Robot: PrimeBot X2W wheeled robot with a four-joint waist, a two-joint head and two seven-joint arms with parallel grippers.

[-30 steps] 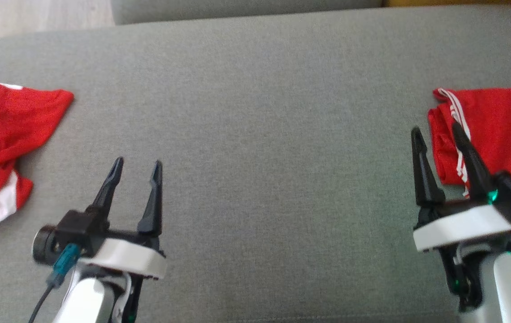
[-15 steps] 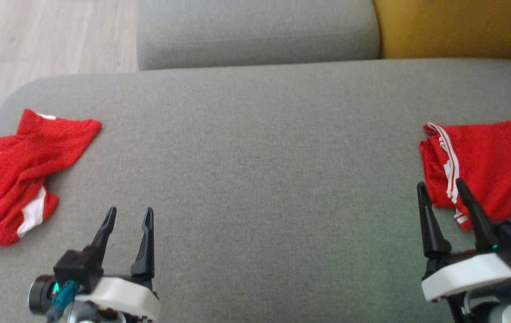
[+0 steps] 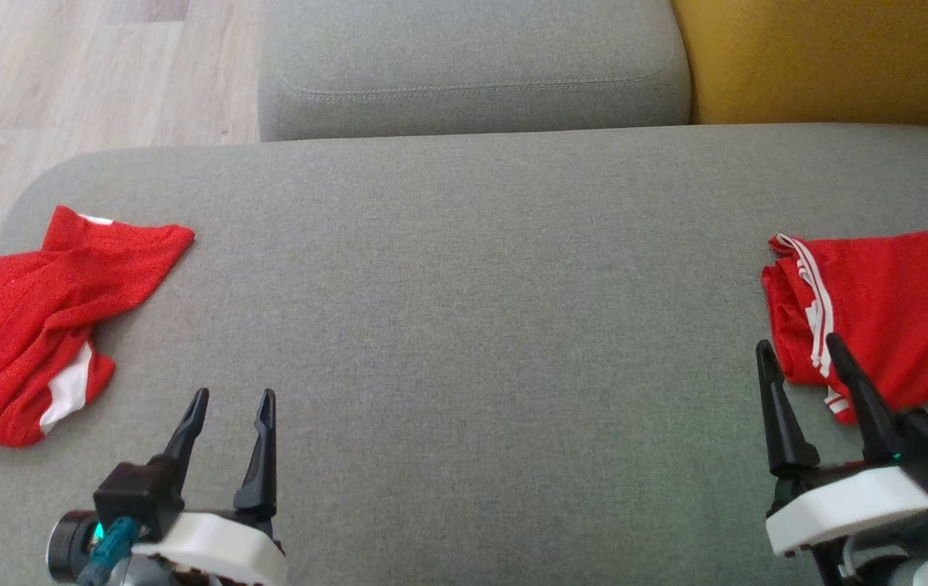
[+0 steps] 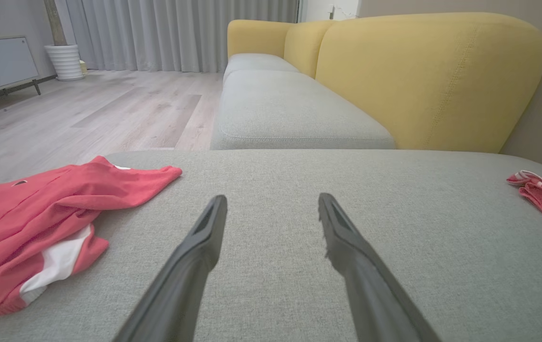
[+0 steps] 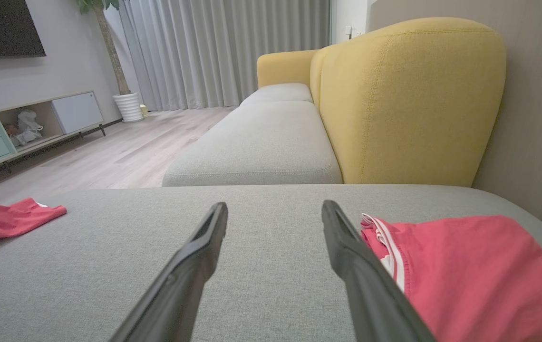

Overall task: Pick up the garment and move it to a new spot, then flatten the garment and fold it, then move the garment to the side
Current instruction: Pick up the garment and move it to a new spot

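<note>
Our left fingers point(image 3: 260, 452) stand wide apart with nothing between them, and they point across the grey cushion point(image 3: 472, 325) from its near edge, left of the middle. Our right fingers point(image 3: 775, 407) are also spread wide and hold nothing; they are at the near edge close to the right end. In the head view one of the right fingers crosses the near left corner of the folded red garment point(image 3: 895, 309), but we cannot tell if it touches the cloth. This garment lies flat at the right edge of the cushion, with white stripes along its left side. The crumpled red garment point(image 3: 41, 317) lies at the left edge of the cushion, well apart from the left fingers, with a white panel at its near end and a small logo on the part nearest to the edge. The middle of the cushion between the two garments is bare. Beyond the far edge we see a second grey seat cushion point(image 3: 472, 73), a yellow backrest point(image 3: 814, 57) to its right, and a pale wooden floor point(image 3: 89, 81) to its left.
</note>
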